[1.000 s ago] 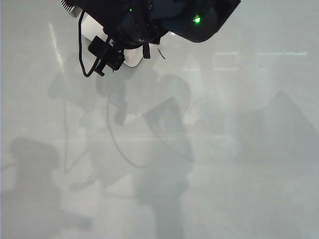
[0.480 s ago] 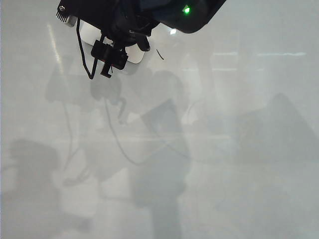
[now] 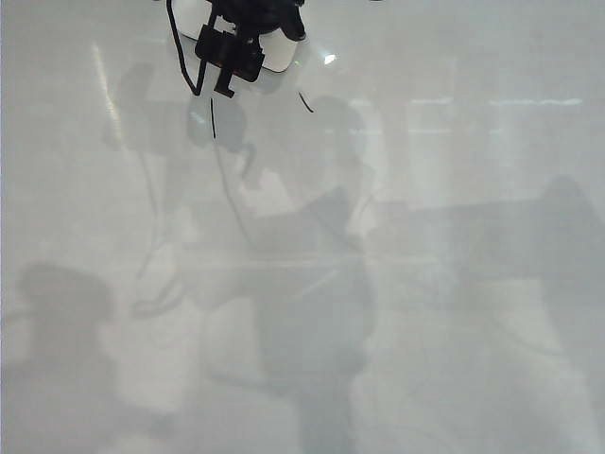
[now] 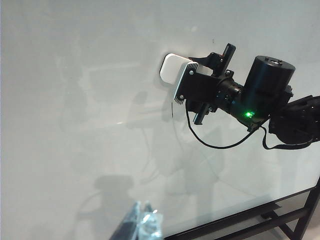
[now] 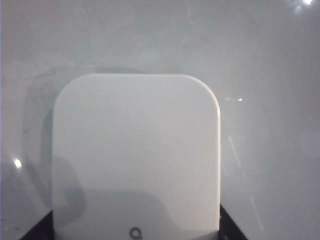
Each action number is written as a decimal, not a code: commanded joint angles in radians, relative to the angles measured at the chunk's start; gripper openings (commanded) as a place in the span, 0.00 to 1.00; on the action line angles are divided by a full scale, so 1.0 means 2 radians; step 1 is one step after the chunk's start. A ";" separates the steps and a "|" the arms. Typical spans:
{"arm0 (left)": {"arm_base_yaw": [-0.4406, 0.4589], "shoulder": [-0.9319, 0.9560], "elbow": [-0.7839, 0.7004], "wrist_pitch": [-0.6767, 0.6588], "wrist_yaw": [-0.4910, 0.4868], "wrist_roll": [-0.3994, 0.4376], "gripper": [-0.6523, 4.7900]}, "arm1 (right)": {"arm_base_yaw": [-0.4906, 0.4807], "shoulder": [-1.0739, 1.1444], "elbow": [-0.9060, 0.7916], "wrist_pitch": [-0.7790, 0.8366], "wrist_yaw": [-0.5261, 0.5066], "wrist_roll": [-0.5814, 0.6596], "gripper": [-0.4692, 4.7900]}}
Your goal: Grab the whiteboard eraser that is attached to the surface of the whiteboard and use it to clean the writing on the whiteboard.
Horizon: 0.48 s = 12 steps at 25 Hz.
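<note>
Right gripper [image 4: 187, 80] clamped on one small white rounded plastic whiteboard eraser [image 5: 136, 155], high on one glossy pale grey whiteboard [image 3: 454, 284].
Two thin black writing strokes [image 3: 305, 102] beside it; left gripper unseen, state unknown.

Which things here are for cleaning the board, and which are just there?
For the job: whiteboard eraser, held by the right claw high on the whiteboard; a few strokes of writing beside it.
Just there: left claw, apart from the eraser; black frame past the board's edge.
</note>
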 commanded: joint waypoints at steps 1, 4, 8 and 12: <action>0.000 0.001 0.001 0.002 0.001 0.000 0.11 | -0.009 -0.012 0.010 0.006 0.036 0.003 0.42; 0.000 0.001 0.001 0.002 0.001 0.000 0.11 | -0.008 -0.011 0.010 -0.060 0.034 0.053 0.42; 0.000 0.001 0.001 0.002 0.001 0.000 0.11 | -0.007 0.000 0.009 -0.090 0.033 0.080 0.42; 0.000 0.001 0.001 0.003 0.001 0.000 0.11 | -0.003 0.009 0.004 -0.092 0.031 0.099 0.42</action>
